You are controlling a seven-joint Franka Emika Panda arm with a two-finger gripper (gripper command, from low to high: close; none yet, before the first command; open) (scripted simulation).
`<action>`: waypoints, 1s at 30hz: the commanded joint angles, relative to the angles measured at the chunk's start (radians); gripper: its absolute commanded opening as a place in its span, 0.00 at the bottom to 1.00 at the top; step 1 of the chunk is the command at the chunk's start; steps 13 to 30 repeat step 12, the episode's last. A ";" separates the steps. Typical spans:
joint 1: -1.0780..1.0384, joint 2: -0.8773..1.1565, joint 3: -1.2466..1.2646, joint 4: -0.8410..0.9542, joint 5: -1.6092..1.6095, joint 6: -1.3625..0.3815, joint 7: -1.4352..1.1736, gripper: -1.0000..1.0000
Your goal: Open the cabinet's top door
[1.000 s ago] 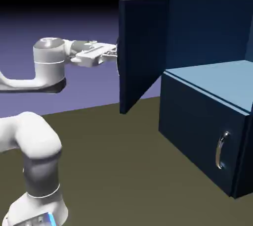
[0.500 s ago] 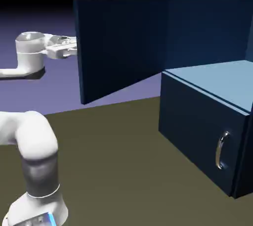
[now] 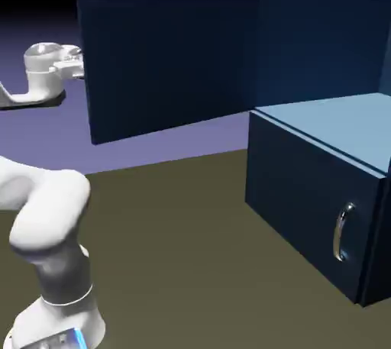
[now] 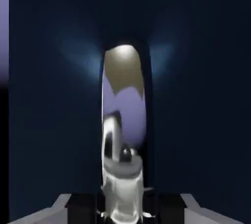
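Observation:
The dark navy cabinet [image 3: 305, 187] fills the exterior view's right side. Its top door [image 3: 168, 65] is swung far out to the left, and its flat inner face is turned toward the camera. My gripper [image 3: 78, 69] sits at the door's outer left edge, its fingertips hidden behind the panel. In the hand view the door's curved silver handle [image 4: 122, 120] runs up the middle against the dark door panel [image 4: 49, 120]. There my gripper [image 4: 122, 211] is shut on the handle's lower end.
Inside the opened cabinet a light blue surface [image 3: 344, 122] shows above the shorter lower panel, which has a small silver handle [image 3: 344, 231]. My arm's white base and elbow [image 3: 50, 263] stand at the lower left on the olive table [image 3: 191, 248].
The top door has swung much wider to the left over the last second. My gripper stayed on its handle and moved left with it, and the elbow dropped lower.

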 commanded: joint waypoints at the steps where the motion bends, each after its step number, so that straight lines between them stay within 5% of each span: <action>1: -0.031 -0.006 0.015 0.036 0.006 -0.021 -0.009 0.00; 12: -0.349 -0.092 0.131 0.435 0.038 -0.250 -0.133 0.00; 30: -0.349 -0.092 0.131 0.435 0.038 -0.250 -0.133 0.00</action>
